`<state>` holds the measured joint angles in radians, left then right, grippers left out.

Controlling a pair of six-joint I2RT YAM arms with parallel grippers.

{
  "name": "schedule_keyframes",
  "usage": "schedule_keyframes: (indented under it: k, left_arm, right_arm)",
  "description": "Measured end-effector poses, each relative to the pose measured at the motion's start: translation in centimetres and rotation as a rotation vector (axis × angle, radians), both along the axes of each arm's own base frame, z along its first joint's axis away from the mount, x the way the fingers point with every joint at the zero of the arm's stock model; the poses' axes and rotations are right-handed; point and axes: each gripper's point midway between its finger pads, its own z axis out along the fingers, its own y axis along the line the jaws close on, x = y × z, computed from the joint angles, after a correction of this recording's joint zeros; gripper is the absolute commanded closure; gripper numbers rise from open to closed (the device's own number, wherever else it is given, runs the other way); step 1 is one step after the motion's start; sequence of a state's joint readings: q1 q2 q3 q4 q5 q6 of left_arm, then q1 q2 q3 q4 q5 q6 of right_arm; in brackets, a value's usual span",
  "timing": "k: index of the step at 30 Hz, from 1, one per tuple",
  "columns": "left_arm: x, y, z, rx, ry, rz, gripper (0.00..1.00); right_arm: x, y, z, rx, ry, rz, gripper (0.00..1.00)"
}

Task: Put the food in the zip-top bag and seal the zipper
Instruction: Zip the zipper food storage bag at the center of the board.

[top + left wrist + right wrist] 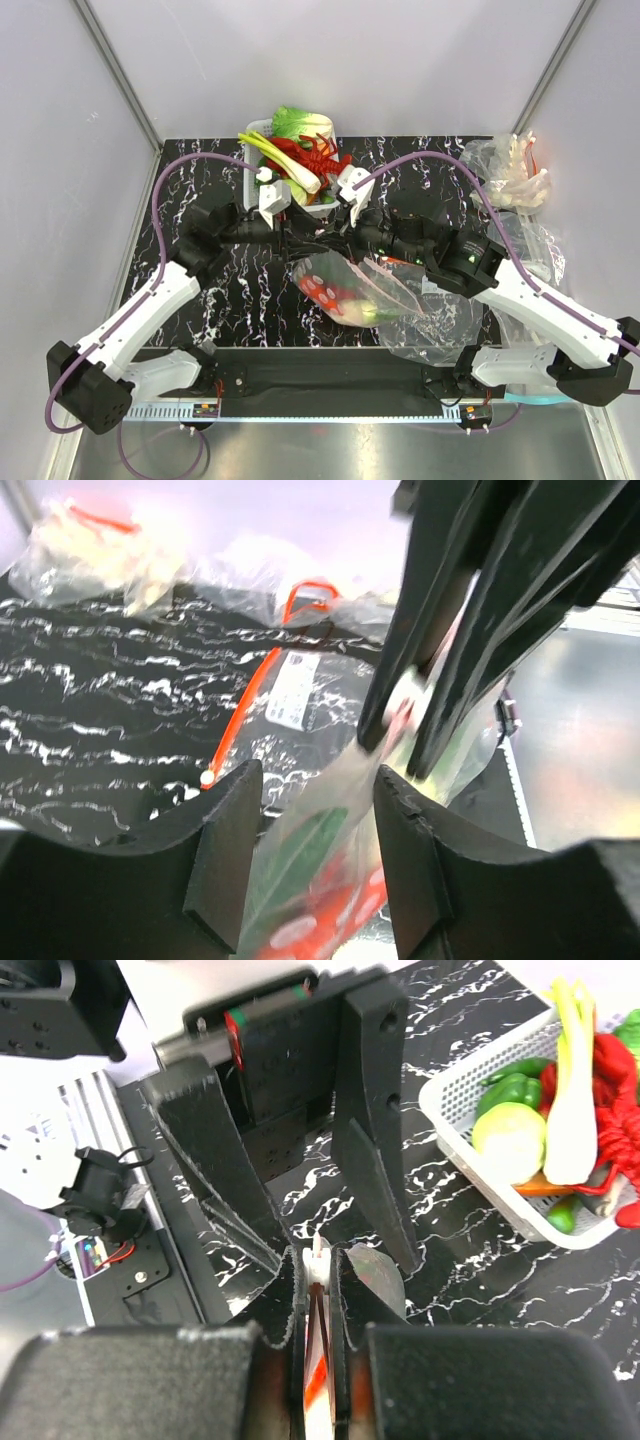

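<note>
The bag (352,292) was found between the two arms, near the front of the tabletop (190,190). Whether it hung or rested there could not be told. Red and green food (330,295) was seen inside it, and more food (300,150) was left in the basket (250,190) behind. The right tool (318,1270) was pinched narrow on the bag's top edge, with a thin pale and red strip, taken to be the zipper (318,1375), clamped between its fingers. The left tool (310,795) was held about half wide, and the bag's film passed between its fingers without being gripped.

The bag was judged light, soft and slippery, a thin film likely to sag and crumple under its load. The stiffer zipper was judged the best place to be held: one end pinned, the rest pinched flat and run along. A grip on the bare film was judged likely to slip. The toy food was judged light, hard and smooth, and apt to roll.
</note>
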<state>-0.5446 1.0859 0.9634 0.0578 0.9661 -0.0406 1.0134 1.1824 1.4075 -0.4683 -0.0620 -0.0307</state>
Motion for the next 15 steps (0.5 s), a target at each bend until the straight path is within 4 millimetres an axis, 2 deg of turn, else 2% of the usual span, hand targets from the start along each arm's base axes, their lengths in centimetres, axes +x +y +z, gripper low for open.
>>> schedule_keyframes:
  k: [1, 4, 5, 6, 15]
  left_arm:
    - [-0.1, 0.0, 0.4, -0.006, -0.004, -0.009, 0.53]
    - [-0.7, -0.1, 0.7, -0.013, 0.001, -0.043, 0.77]
    - [-0.9, -0.1, 0.8, -0.016, 0.006, -0.054, 0.94]
    - [-1.2, -0.2, 0.8, -0.018, 0.012, -0.072, 1.00]
    - [-1.3, -0.2, 0.9, -0.023, 0.033, -0.081, 1.00]
  right_arm:
    - [-0.1, 0.1, 0.0, 0.001, 0.003, 0.007, 1.00]
    - [-0.2, 0.2, -0.1, 0.001, 0.008, 0.014, 1.00]
    - [-0.2, 0.3, -0.1, 0.001, 0.011, 0.018, 1.00]
    - [-0.3, 0.4, -0.2, 0.000, 0.013, 0.024, 1.00]
    - [-0.2, 0.4, -0.4, -0.003, 0.020, 0.019, 1.00]
